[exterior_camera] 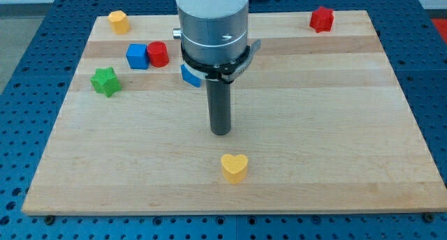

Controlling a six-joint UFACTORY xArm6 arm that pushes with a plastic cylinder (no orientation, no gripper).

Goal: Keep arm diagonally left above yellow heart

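- Dark rod hanging straight down from a silver-grey arm housing (213, 24) at the view's top centre, ending in my tip (221, 132) planted on the board around the middle.
- No fingers or jaws on this thing, so nothing to open or close and nothing held; just a bare rod end touching wood.
- Sits toward the view's top and a hair to the left of the yellow heart (235, 167), near it but clearly apart, with a strip of bare wood between.
- Yellow heart: small, chunky, lobes facing the view's top, point toward the bottom, lying flat close to the board's bottom edge, roughly centred left to right.
- Off on its own too, well apart from every other block.
- Rest of the blocks up top: yellow one (119, 21) at the top left corner, shape hard to call; blue cube (137, 56) touching a red cylinder (158, 54); green star (105, 81) below-left of those.
- Another blue block (188, 74) peeking out from behind the arm, mostly hidden.
- Red block (322, 19) near the top right corner, shape tough to make out.
- Pale wooden board (335, 128) resting on a blue perforated table (21, 31).
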